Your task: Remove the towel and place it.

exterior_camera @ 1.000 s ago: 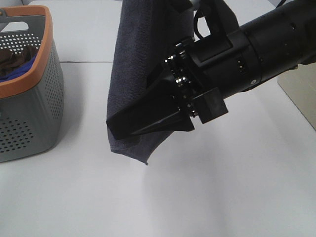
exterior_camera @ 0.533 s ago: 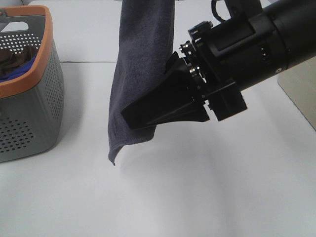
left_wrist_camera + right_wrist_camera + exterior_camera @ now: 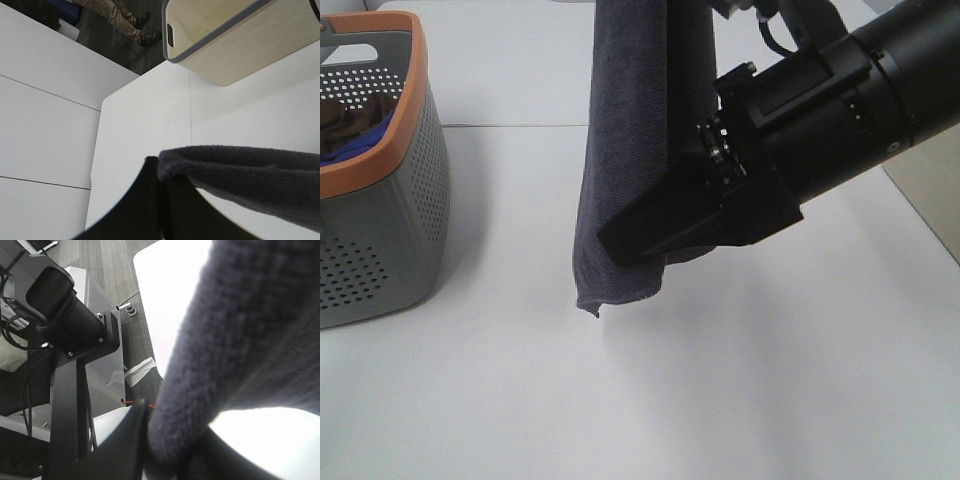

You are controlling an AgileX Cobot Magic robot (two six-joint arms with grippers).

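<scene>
Towel: 1, dark charcoal plush, hanging in a long vertical fold over the white bench, to the right of the basket and well apart from it; 1 edge pinched in the closed left gripper; lower part clamped between the jaws of the right gripper, which reaches in from the right. Basket: 1, grey, perforated, orange rim, at the left of the high view; holds 1 bright blue cloth and 1 brown cloth.
</scene>
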